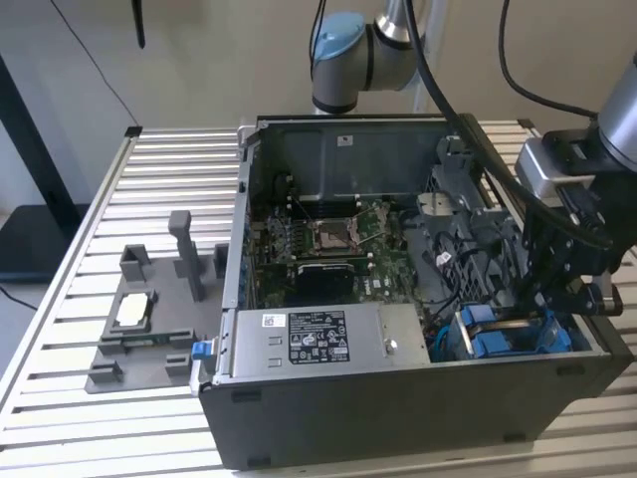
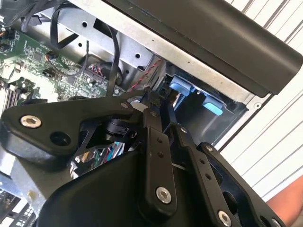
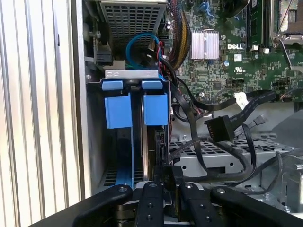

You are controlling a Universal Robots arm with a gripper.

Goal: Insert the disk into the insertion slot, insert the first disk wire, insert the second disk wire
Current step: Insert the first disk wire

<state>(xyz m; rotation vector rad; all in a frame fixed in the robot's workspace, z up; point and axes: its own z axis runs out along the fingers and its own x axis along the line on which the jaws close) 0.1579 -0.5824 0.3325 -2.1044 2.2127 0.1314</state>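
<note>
Slatted aluminium tabletop (image 1: pixel 100 229) carries an open computer case (image 1: pixel 398 418) lying on its side, motherboard (image 1: pixel 338 244) facing up and the grey power-supply box (image 1: pixel 318 339) along the near wall. At the exterior view's right, the gripper (image 1: pixel 545 311) reaches down into the case's corner, where the insertion slot (image 2: pixel 196 125) sits. Both wrist views show the jaws drawn nearly together around something thin and dark beside the disk, which I take to be the plug of a disk wire, so they seem clamped on it rather than free. The disk sits well inside the slot, right beside the jaws. It stands on edge, its long axis running straight away from the jaws, and its two bright blue carrier tabs mark the far end. One blue side rail runs back toward the jaws along the slot's wall. By my reading, the first step is nearly finished or just completed, though I cannot tell whether the carrier has clicked fully home. Neither wire step looks done. In the first wrist view, a black flat connector (image 3: pixel 220 128) hangs loose on its black cables just beside the jaws, plugged into nothing, and a blue cable (image 3: pixel 137 42) loops beyond the disk's far end.
</note>
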